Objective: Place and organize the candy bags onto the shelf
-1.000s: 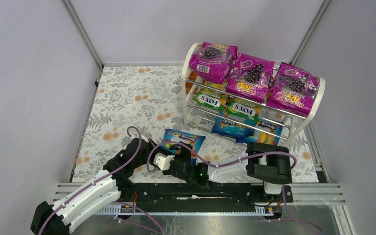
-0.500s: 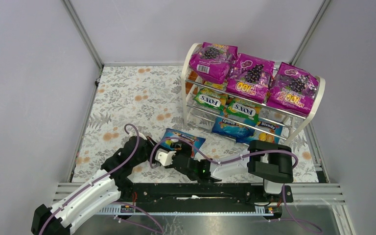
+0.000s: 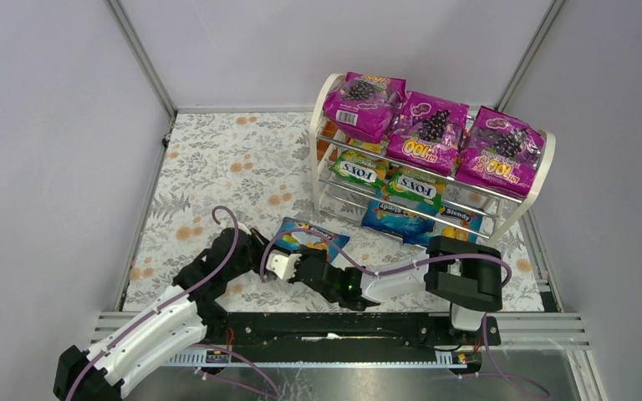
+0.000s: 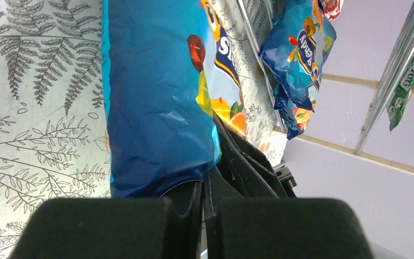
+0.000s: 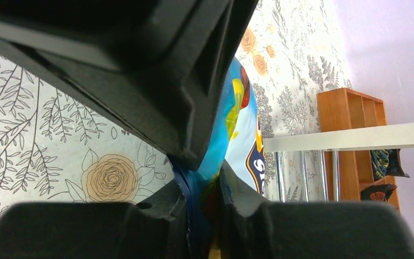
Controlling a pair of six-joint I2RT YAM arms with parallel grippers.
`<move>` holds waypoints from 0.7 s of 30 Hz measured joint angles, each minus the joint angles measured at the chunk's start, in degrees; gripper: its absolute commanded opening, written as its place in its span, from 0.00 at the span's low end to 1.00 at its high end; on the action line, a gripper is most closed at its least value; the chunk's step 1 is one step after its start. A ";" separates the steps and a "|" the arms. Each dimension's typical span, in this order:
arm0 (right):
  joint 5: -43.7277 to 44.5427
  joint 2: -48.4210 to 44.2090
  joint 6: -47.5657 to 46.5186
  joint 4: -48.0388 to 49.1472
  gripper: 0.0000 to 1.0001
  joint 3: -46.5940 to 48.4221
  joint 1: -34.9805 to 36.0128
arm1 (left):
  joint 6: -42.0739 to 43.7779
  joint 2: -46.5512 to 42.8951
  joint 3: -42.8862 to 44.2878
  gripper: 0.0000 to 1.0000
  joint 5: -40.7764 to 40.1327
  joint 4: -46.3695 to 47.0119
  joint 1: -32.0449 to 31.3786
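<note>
Loose blue glossy Slendy candy bag (image 3: 318, 236) is held tilted above the floral-print mat (image 3: 217, 167). It is just in front of the three-tier rack of chrome rods with white plastic end panels (image 3: 316, 150), not touching it. Both arms meet at the bag's near edge.

Left gripper (image 4: 204, 184): fingers pressed together, only a hairline slit between them. In the left wrist view the bag's edge runs right up to the tips. It may be nipping the seam, can't tell from this angle.

Right gripper (image 5: 202, 181): fingers drawn in on the same edge, with blue film sandwiched between them in the right wrist view, so it is pinching the bag. The left gripper's black body fills the top of that view, close over the bag.

Rack contents:
- Top tier: three magenta grape bags (image 3: 428, 132) side by side.
- Middle tier: two green-yellow FOX'S bags (image 3: 359, 173), left and centre.
- Bottom tier: two blue Slendy bags (image 3: 397, 219), toward centre and right.
</note>
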 measured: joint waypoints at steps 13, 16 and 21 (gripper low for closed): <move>-2.82 -8.52 0.74 -8.57 0.00 -0.20 -1.14 | 16.39 -2.80 16.33 0.84 -15.80 -17.84 -0.02; -3.04 -11.26 1.03 -12.50 0.00 -1.07 -1.51 | 20.48 -4.24 22.43 0.86 -21.07 -20.17 -0.20; -3.52 -16.17 1.07 -19.76 0.00 -1.70 -2.01 | 29.05 -5.62 31.52 0.88 -31.80 -21.35 -0.20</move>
